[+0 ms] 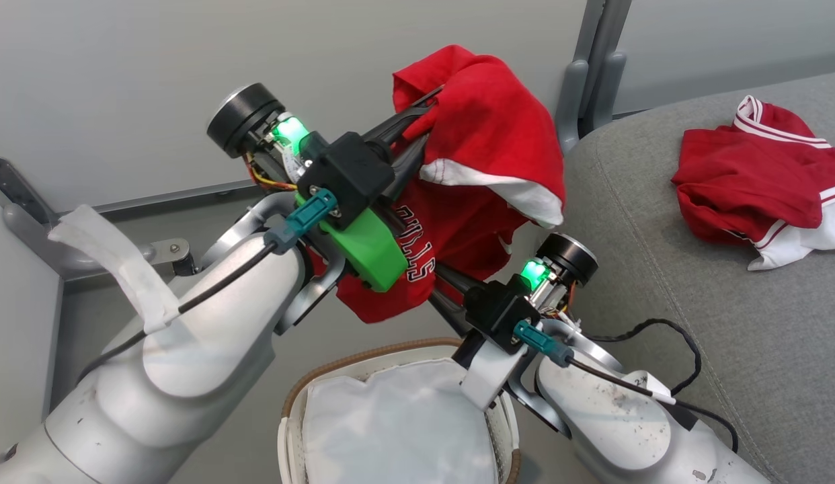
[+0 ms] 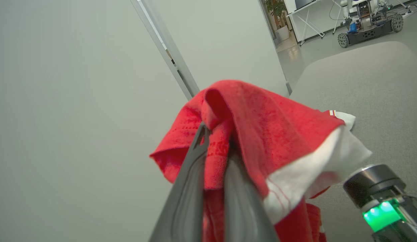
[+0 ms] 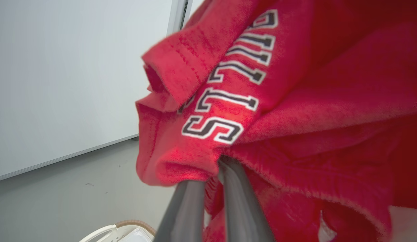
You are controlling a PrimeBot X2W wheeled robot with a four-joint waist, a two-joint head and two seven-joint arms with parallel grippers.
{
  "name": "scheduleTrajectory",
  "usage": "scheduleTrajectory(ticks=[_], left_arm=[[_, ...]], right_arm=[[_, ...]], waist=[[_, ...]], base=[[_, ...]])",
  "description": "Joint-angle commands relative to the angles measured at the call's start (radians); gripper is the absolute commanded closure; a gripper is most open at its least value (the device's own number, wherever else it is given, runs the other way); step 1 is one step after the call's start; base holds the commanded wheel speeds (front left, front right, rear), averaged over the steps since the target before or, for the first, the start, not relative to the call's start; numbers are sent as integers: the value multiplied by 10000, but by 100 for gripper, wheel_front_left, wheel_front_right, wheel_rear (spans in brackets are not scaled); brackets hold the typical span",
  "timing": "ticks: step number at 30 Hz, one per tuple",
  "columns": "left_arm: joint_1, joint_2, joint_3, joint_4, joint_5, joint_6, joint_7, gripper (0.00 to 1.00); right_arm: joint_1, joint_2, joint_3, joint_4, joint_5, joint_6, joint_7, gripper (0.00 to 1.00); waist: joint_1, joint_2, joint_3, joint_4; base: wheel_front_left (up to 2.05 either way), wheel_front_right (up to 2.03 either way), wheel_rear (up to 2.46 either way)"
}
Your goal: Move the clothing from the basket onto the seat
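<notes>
Nearest in the head view, the basket point(image 1: 288, 437) sits on the floor point(image 3: 77, 188) between the 2 pale forearms, and its white liner point(image 1: 397, 430) lies uncovered inside it. Above the basket, the left gripper point(image 1: 427, 111) points up and to the right with its 2 fingers point(image 2: 191, 188) pressed together on a fold of the red shirt point(image 1: 485, 121), as the left wrist view shows with red cloth pinched between them. The right gripper point(image 3: 212, 174) reaches in from the lower right, and its 2 fingers are likewise pressed together on the lower part of the same shirt; in the right wrist view the cloth is bunched over their tips. The shirt hangs in the air between both grippers, clear of the basket and to the left of the seat point(image 1: 693, 289). Its white-edged hem drapes over the left gripper's fingers, and its white-and-dark lettering point(image 1: 417, 249) faces the head camera sideways. Further right, a second red garment point(image 1: 753, 188) with white trim stripes lies crumpled on the grey seat, well apart from the held shirt. Behind everything stands a plain pale wall point(image 1: 155, 67) with a grey post point(image 1: 595, 60) beside the seat's edge. Farthest back, the left wrist view shows a wheeled machine point(image 2: 366, 23) on the floor.
</notes>
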Motion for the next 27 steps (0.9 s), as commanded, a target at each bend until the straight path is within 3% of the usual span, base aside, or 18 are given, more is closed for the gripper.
scheduleTrajectory(ticks=[1, 5, 6, 7, 8, 9, 19, 27], left_arm=[[243, 113, 86, 114, -149, 82, -103, 100], [669, 251, 203, 515, -393, 165, -346, 100], [766, 263, 236, 616, -460, 192, -427, 85], [867, 281, 260, 720, -520, 199, -509, 60], [992, 301, 294, 855, -597, 212, -630, 13], [1106, 317, 322, 986, -647, 236, -768, 0], [2622, -127, 635, 1875, -1202, 666, -1797, 0], [4117, -597, 1121, 1803, -1191, 806, -1945, 0]], right_arm=[[174, -5, -117, -152, 24, -14, -49, 100], [494, 8, -467, -493, 9, -14, -49, 100], [545, 13, -567, -582, -10, -14, -49, 100], [602, 16, -664, -670, -43, -14, -49, 100], [674, 20, -797, -775, -73, -14, -49, 100], [759, 28, -943, -872, -100, -14, -49, 100], [1279, 87, -2159, -1511, -518, -14, -49, 100], [1630, -153, -2897, -1639, -720, -14, -49, 100]], waist=[[0, 0, 5, -8], [0, 0, 9, -47], [0, 0, 13, -59], [0, 0, 18, -71], [0, 0, 25, -85], [0, 0, 32, -100], [0, 0, 71, -204], [0, 0, 175, -315]], base=[[0, 0, 0], [0, 0, 0], [0, 0, 0], [0, 0, 0], [0, 0, 0], [0, 0, 0], [0, 0, 0], [0, 0, 0]])
